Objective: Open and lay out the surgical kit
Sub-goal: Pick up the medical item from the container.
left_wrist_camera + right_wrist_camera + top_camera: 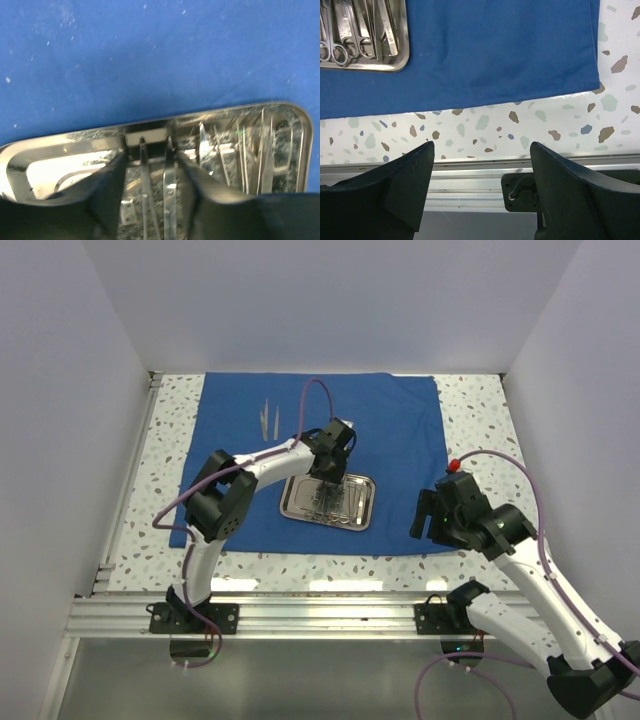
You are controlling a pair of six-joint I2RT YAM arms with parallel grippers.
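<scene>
The royal-blue cloth (400, 440) lies spread flat on the table. The steel tray (362, 502) sits on its near middle, with several slim silver instruments (325, 502) in it. A pair of tweezers (268, 420) lies on the cloth at the far left. My left gripper (331, 478) reaches down into the tray's far side. In the left wrist view my left gripper (152, 156) is open inside the tray (60, 145), its fingers (107, 195) straddling two slim instruments (146, 190). My right gripper (428, 517) hovers open and empty over the cloth's near right corner.
The right wrist view shows the tray's corner (404, 55) with ring-handled instruments (350, 35), the cloth's near edge (495, 60), speckled tabletop (530, 127) and the aluminium rail (470, 175) at the near edge. White walls enclose the table on three sides.
</scene>
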